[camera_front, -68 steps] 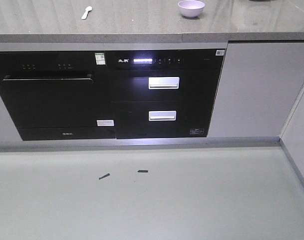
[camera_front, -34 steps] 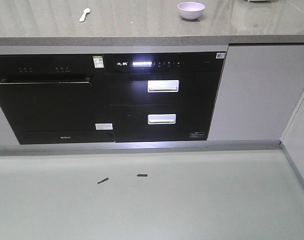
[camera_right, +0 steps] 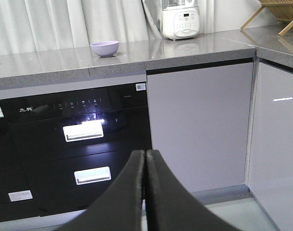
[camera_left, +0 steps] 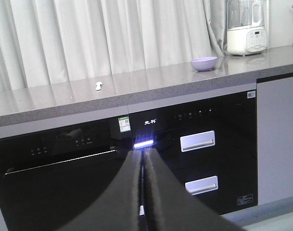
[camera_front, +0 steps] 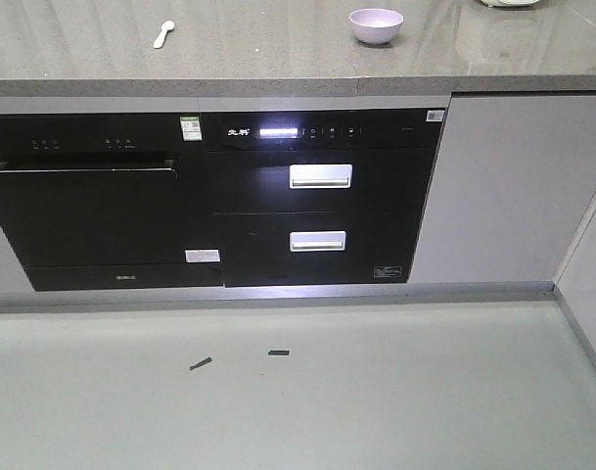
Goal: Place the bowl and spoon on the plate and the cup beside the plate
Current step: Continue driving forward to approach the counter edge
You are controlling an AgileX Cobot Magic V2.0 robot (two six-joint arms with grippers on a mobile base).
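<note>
The front edge of the grey desk (camera_front: 278, 54) sits lower than before, so the base seems nearer the round lavender plastic bowl (camera_front: 376, 24) and pale plastic spoon (camera_front: 162, 34), both jaws clenched empty.

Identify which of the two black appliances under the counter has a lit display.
The right-hand appliance, with two silver drawer handles: a white bar glows on its panel. The left-hand appliance shows none.

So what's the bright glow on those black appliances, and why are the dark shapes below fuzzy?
Front view: the display strip glows white, slightly smeared. Left wrist view: it flares bluish above the left gripper, soft from being near the lens. Right wrist view: glare blows out the upper drawer handle; the right gripper is equally soft.
</note>
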